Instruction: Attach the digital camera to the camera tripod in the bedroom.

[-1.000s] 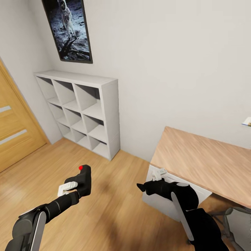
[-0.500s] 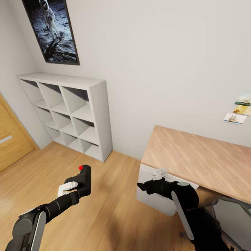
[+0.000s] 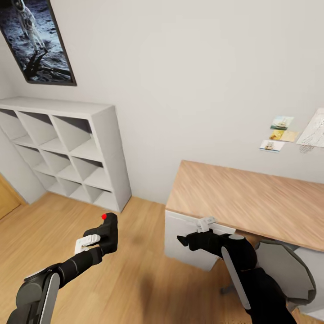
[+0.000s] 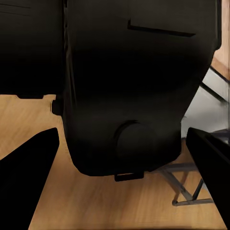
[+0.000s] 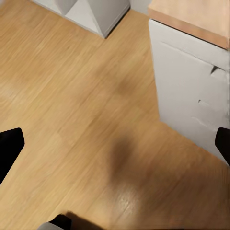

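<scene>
My left gripper [image 3: 104,235] is shut on the digital camera [image 3: 108,233], a small black body with a red button [image 3: 104,216] on top, held upright above the wood floor. In the left wrist view the camera's dark body [image 4: 134,96] sits close between the two fingers [image 4: 28,165]. My right gripper [image 3: 182,240] hovers open and holds nothing, just in front of the desk's white drawer unit [image 3: 184,238]; its fingers stand wide apart over the floor [image 5: 96,110]. The camera tripod is out of view.
A white cube shelf [image 3: 67,148] stands against the wall at left under a framed astronaut poster [image 3: 36,40]. A wooden desk [image 3: 247,198] with a grey chair [image 3: 288,270] fills the right. Small pictures [image 3: 279,132] hang above the desk.
The whole picture has swung to the right: shelf and poster slid left, the oak door almost left the frame, desk and chair came further in. Both arms keep their pose, camera still held.
</scene>
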